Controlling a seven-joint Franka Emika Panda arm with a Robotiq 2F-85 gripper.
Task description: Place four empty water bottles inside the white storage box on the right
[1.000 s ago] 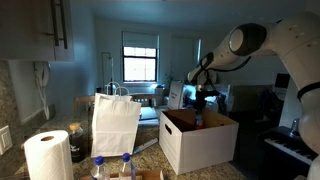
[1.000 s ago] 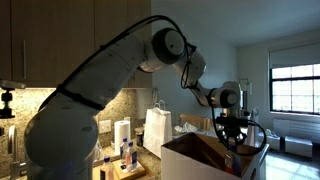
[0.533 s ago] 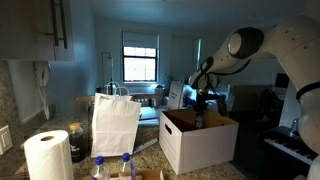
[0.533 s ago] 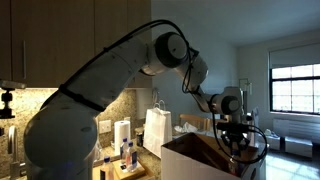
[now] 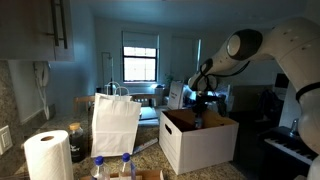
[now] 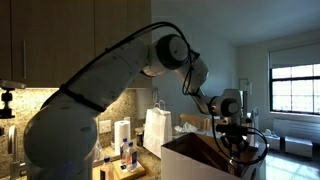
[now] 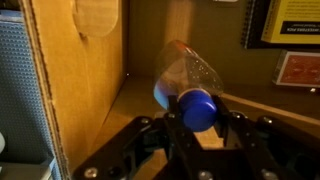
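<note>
A home kitchen: wall cabinets (image 5: 42, 30), a speckled stone surface (image 5: 148, 148), a paper towel roll (image 5: 47, 156), a window (image 5: 140, 60).

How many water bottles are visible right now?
4. One bottle is held in the shut gripper at the box. Two bottles stand in front of the paper bag. A fourth stands near those two.

Dim, bluish room: 1 sash window (image 5: 141, 58) sits in the far wall (image 5: 100, 40) beyond the gripper (image 5: 198, 112). Wooden wall cabinets (image 6: 60, 40) hang well off to its side, above a warmly lit speckled backsplash (image 6: 125, 103).
</note>
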